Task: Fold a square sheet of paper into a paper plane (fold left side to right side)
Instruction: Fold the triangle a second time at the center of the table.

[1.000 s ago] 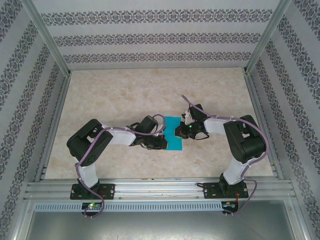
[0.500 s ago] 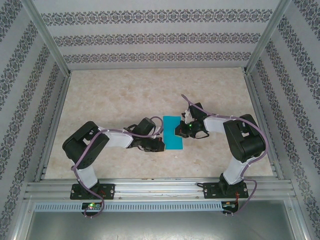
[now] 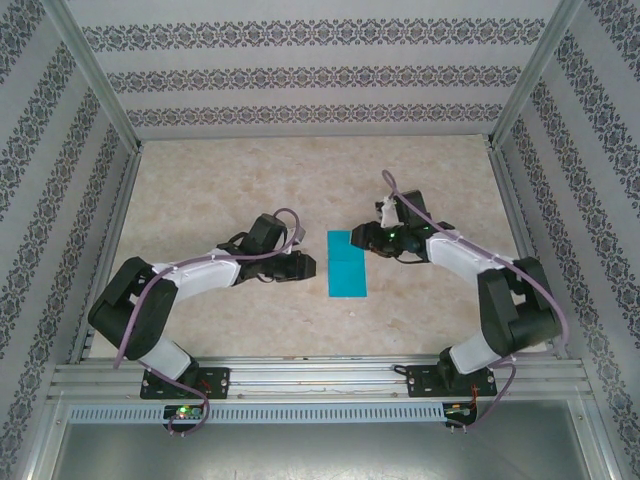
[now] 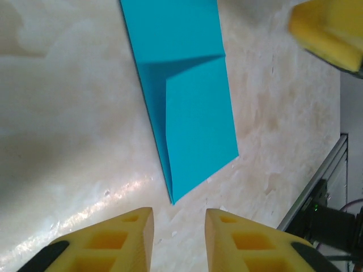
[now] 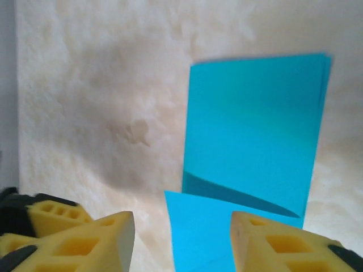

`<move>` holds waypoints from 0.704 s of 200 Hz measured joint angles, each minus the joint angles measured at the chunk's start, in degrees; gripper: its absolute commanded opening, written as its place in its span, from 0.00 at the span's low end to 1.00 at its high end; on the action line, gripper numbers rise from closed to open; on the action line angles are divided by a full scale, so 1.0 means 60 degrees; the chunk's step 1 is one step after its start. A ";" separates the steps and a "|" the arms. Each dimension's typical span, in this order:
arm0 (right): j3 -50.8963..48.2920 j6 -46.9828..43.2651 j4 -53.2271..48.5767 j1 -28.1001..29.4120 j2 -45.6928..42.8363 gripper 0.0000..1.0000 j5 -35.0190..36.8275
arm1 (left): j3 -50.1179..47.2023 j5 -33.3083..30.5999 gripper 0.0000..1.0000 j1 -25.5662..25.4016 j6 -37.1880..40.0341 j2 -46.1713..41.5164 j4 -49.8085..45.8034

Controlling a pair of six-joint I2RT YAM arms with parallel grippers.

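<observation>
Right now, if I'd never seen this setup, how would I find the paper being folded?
Look at the pale marbled tabletop inside the wallpapered booth. Between the left gripper and right gripper lies a thin teal-blue folded paper strip. Unlike the black-and-white arms, it is flat and brightly coloured.

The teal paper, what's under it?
The folded paper lies on the marbled table, one layer over another. Whatever is beneath or between the layers is covered.

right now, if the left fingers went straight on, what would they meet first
Probably the near corner of the teal paper, just ahead of the left fingers; height unclear, they might pass above it.
</observation>
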 measured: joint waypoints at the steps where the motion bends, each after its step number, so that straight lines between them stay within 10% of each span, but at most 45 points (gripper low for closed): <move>1: -0.0015 0.0015 0.0018 -0.0007 -0.0029 0.62 0.0000 | 0.0015 0.0004 0.33 0.0004 0.0007 0.0015 0.0000; 66: -0.2320 0.0736 0.1355 -0.0790 -0.1708 0.97 -0.0018 | 0.1228 0.0521 0.37 0.0007 0.0106 0.2058 0.0630; 141: -0.3049 0.1126 0.1960 -0.0794 -0.1800 0.91 -0.0535 | 0.1898 0.1180 0.19 0.0007 0.0211 0.3450 0.1242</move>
